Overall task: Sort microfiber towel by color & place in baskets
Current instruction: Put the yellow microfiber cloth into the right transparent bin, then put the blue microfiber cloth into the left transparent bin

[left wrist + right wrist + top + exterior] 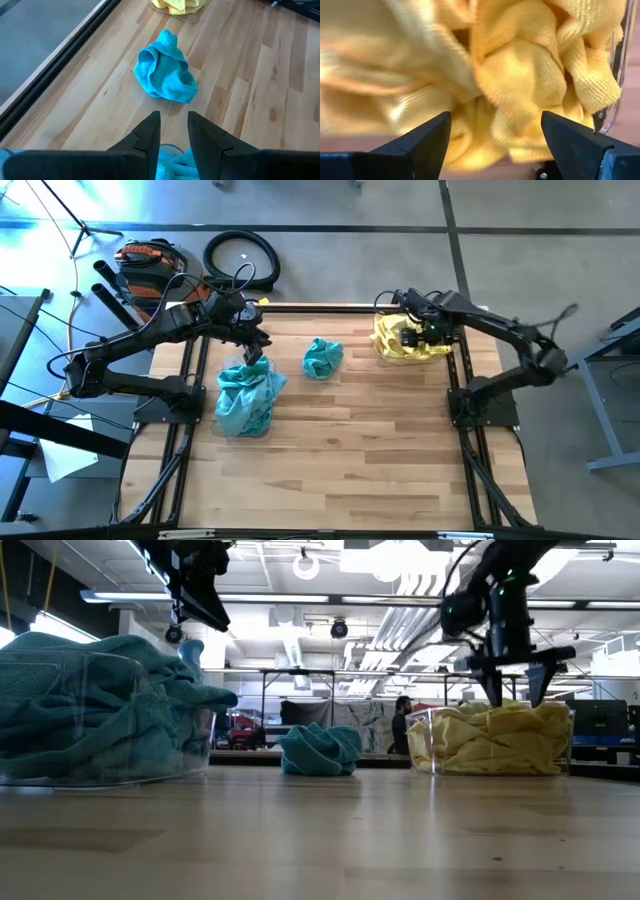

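Observation:
A clear basket (244, 432) at the left is heaped with teal towels (100, 710). My left gripper (174, 125) hovers over its far end, fingers a narrow gap apart, with nothing between them. One loose teal towel (323, 358) lies crumpled on the wooden table between the baskets; it also shows in the left wrist view (166, 70). A second clear basket (420, 745) at the far right holds yellow towels (520, 75). My right gripper (516, 690) is wide open, pointing down, its tips right at the top of the yellow pile.
The table's black frame rails (200, 380) run along both sides by the arm bases. The near half of the wooden table (330, 470) is bare wood. Cables and an orange tool (150, 260) lie on the floor beyond the far edge.

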